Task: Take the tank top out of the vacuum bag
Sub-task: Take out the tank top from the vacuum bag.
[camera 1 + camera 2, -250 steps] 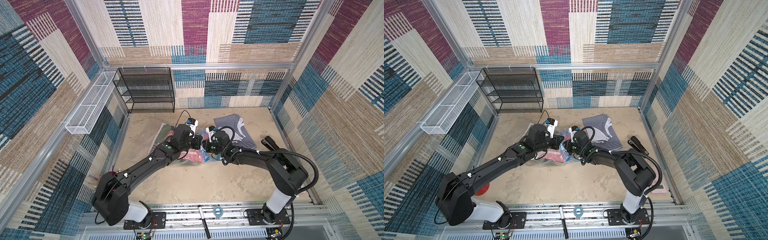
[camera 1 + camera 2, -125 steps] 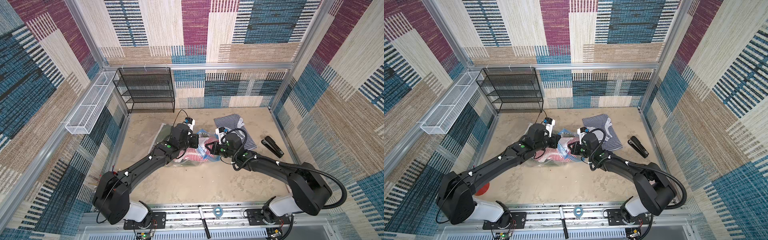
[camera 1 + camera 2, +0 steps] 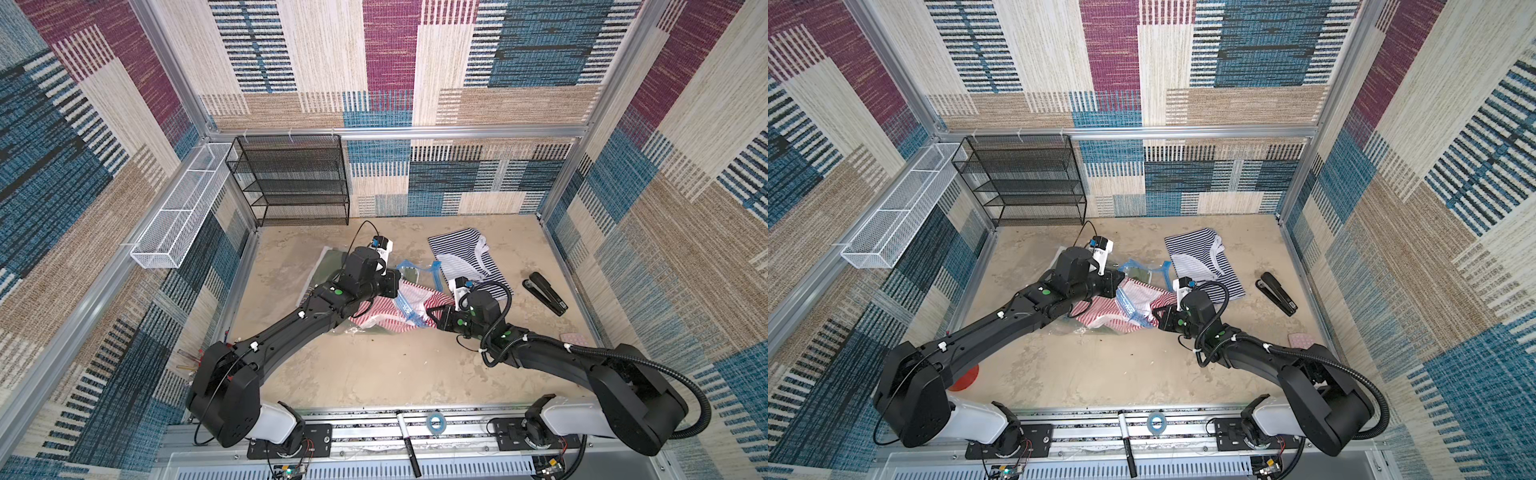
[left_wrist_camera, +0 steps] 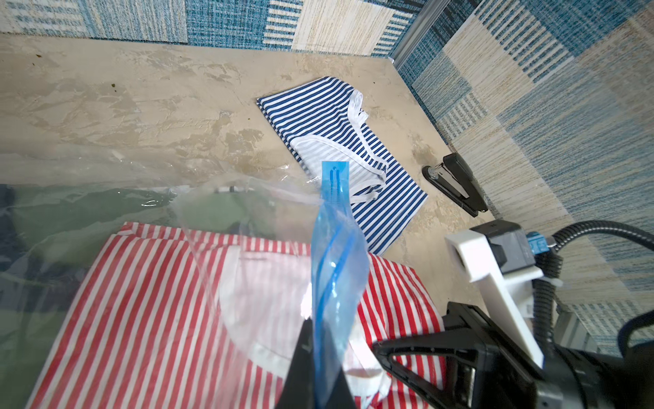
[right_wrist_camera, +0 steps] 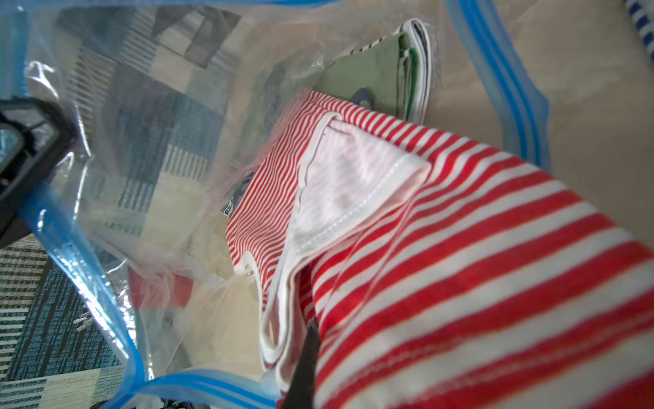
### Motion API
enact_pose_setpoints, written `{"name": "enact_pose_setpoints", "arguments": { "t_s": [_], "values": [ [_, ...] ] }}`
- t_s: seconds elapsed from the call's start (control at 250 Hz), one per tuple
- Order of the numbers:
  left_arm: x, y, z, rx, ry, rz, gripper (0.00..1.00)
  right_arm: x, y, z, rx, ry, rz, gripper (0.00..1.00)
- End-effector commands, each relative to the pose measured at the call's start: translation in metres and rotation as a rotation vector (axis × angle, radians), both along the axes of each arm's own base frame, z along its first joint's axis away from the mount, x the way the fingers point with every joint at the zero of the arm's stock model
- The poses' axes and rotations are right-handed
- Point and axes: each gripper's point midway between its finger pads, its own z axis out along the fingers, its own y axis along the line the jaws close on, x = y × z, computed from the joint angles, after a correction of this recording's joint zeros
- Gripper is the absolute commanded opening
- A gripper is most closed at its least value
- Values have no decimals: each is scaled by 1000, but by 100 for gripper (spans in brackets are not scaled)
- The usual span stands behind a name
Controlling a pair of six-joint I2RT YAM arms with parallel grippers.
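Left gripper (image 4: pixel 318 340) is clamping vacuum bag (image 4: pixel 334 269), right gripper (image 3: pixel 432 315) red-striped tank top (image 5: pixel 460 265) — stapler (image 4: pixel 456 184) beyond jaws showing in left wrist view, not right.

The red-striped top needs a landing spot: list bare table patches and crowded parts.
Free: the strip of beige tabletop between the clear plastic vacuum bag and the front rail; and the back patch between the black mesh shelf and the navy-striped top. Crowded: centre, bag and red-striped tank top; black stapler at right.

Bright even light, soft shadows, bowed edges; tank top (image 5: pixel 495 283) blurred at right wrist
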Motion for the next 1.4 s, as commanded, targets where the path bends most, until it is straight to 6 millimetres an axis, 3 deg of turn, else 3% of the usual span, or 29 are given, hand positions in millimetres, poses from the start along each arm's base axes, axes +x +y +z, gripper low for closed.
{"name": "enact_pose_setpoints", "arguments": {
  "t_s": [0.0, 0.16, 0.316, 0.504, 0.8, 0.9, 1.1, 1.18, 1.26, 1.396],
  "values": [
    [-2, 1, 5, -18, -7, 1, 0, 3, 12, 18, 65, -74, 50, 12],
    [-8, 3, 5, -21, -6, -4, 0, 2, 16, 12, 88, -56, 76, 37],
    [-10, 5, 5, -20, -9, -4, 0, 0, 26, 4, 101, -30, 130, 50],
    [-12, 6, 3, -19, -6, -5, 0, -4, 32, 5, 132, -28, 169, 55],
    [-14, 4, 1, -17, -3, -15, 0, 0, 24, 17, 127, -47, 122, 60],
    [-13, 5, 2, -16, -7, -14, 0, 6, 33, 7, 104, -3, 149, 62],
    [-13, 7, 6, -13, -21, -11, 0, 10, 41, -31, 34, 143, 167, 62],
    [-13, 7, 6, -12, -23, -14, 0, 9, 42, -38, 13, 172, 175, 59],
    [-13, 7, 6, -10, -25, -14, 0, 8, 41, -38, 4, 181, 175, 49],
    [-12, 8, 7, -4, -37, -10, 0, 9, 42, -27, -4, 165, 186, 7]
  ]
}}
